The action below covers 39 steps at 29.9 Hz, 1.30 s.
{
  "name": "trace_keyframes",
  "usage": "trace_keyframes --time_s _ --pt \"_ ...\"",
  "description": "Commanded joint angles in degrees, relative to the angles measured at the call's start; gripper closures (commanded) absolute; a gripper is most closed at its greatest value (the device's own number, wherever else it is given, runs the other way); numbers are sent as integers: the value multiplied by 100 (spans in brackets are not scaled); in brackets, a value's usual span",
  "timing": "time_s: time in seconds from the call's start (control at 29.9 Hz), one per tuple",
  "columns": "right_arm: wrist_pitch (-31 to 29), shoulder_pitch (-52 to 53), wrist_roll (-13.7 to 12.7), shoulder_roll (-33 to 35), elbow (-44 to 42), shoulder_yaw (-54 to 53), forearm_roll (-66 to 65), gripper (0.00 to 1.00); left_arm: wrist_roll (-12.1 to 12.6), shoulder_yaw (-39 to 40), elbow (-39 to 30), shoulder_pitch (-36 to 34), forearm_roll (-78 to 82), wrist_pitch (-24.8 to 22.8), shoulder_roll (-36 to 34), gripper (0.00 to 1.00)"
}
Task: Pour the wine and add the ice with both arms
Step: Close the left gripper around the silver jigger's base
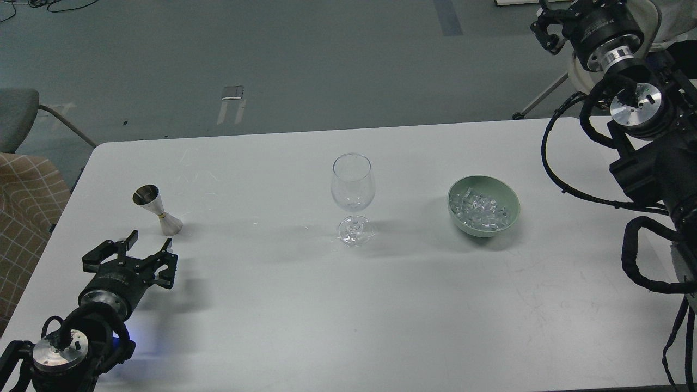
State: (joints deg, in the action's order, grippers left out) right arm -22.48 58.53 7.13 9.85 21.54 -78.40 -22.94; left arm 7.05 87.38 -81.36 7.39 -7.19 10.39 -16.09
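Note:
A clear stemmed wine glass (353, 190) stands upright at the table's middle. A silver jigger (157, 209) stands at the left; I cannot make out any wine in it or in the glass. The ice (482, 211) is a heap of clear chunks in a green bowl (509, 215) right of the glass. My left gripper (150, 242) is open and empty, low over the table just below and left of the jigger, not touching it. My right gripper (544, 24) is raised at the top right corner, beyond the table, with its fingers cut off by the view's edge.
The white table (326, 305) spans the view. A grey chair (16, 114) and tan checked fabric (27, 218) stand past its left edge. My right arm's cables (561, 179) hang over the table's right side. A white stand sits behind the right arm.

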Motion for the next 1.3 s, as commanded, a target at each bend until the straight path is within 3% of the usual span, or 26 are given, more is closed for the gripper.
trace_keyframes --time_s 0.0,0.2,0.23,0.3,1.27 --pt "42 0 -1 0 0 0 0 0 7 -1 -47 -106 7 314 19 37" --pt "51 9 -1 0 0 0 0 0 7 7 -3 -264 16 464 1 38" --pt "51 9 -1 0 0 0 0 0 16 7 -3 -282 16 464 1 42" --pt "51 0 -1 0 0 0 0 0 42 16 -3 -290 7 429 1 57" --pt "121 -70 8 17 0 -9 0 0 156 -19 946 -1152 24 429 62 59"
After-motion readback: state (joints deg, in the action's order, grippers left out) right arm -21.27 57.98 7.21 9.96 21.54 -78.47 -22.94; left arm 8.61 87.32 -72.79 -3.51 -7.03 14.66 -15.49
